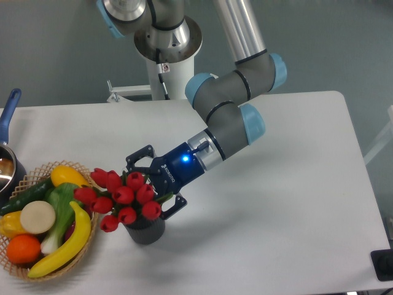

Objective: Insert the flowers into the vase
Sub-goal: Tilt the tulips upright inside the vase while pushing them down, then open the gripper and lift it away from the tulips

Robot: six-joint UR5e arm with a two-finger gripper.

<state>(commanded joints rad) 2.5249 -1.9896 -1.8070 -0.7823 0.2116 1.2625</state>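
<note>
The flowers (123,195), a bunch of red tulip buds, lean to the left out of the mouth of the vase (146,229), a small dark cylinder near the table's front. Their stems are hidden behind the buds and the vase rim. My gripper (156,183) reaches in from the right at the level of the buds. Its jaws stand wide apart, one finger (140,158) behind the bunch and the other finger (174,206) in front, right of the vase rim. Neither finger visibly presses on the flowers.
A woven wicker basket (12,265) with toy fruit and vegetables stands right beside the vase on the left; the buds overhang its rim. A dark pot with a blue handle (8,110) is at the left edge. The robot's base (167,55) is at the back.
</note>
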